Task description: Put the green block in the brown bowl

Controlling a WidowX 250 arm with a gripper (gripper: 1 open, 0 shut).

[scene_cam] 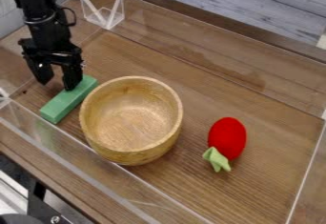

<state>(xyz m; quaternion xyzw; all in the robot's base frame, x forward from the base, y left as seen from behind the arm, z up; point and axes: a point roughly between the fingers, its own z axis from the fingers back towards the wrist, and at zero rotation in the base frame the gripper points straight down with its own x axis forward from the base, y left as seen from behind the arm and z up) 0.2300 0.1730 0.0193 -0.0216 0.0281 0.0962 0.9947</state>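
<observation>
Standing wide open at the left of the view, just above and behind the green block (68,100): black gripper (53,78), fingers well parted, nothing held between them. Whether touching the block's far end or merely close over it, impossible to tell from this angle.

Green block: one, flat, elongated, rectangular, plain bright green. Lying on the wooden table (192,37), slanted, far end towards the gripper, near end towards the lower left. Placed just beside the brown bowl (132,120), outside it, on its left side.

Brown bowl: one, round, light brown, thick-walled, grain visible. Set upright on the table, a little left of the middle of the view, open side up. Bare inside.

Red strawberry-like toy (227,137): one, with small pale green stem (215,158) pointing towards the near side. Lying on the table to the right of the bowl, apart from it.

White angular outline (117,13): one, beyond the gripper and to its right, near the far left part of the table. Nature not identifiable.
</observation>
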